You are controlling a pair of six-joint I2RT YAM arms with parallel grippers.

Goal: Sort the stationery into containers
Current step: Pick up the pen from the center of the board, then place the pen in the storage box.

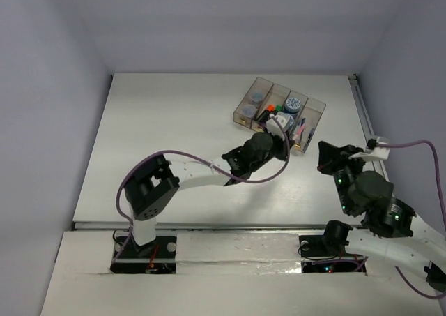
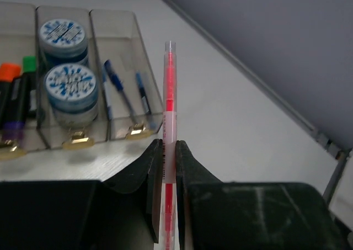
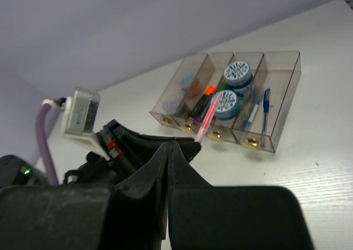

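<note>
My left gripper [image 2: 169, 145] is shut on a thin red pen [image 2: 170, 90], which sticks out ahead of the jaws just off the near right corner of the containers [image 2: 144, 46]. From above, the left gripper [image 1: 277, 130] hovers at the near end of the four smoky bins [image 1: 321, 105]. The rightmost bin holds blue pens [image 2: 118, 84]. The bin beside it holds two blue-white rolls [image 2: 70, 87], and the one after that holds markers [image 2: 9, 73]. My right gripper [image 3: 167, 145] is shut and empty, right of the bins [image 1: 325, 153]. It sees the red pen [image 3: 208, 117].
The leftmost bin holds more blue-white rolls [image 1: 254, 97]. A rail [image 1: 364, 114] runs along the table's right edge. The left arm's purple cable [image 1: 202, 164] loops over the table. Grey walls enclose the table.
</note>
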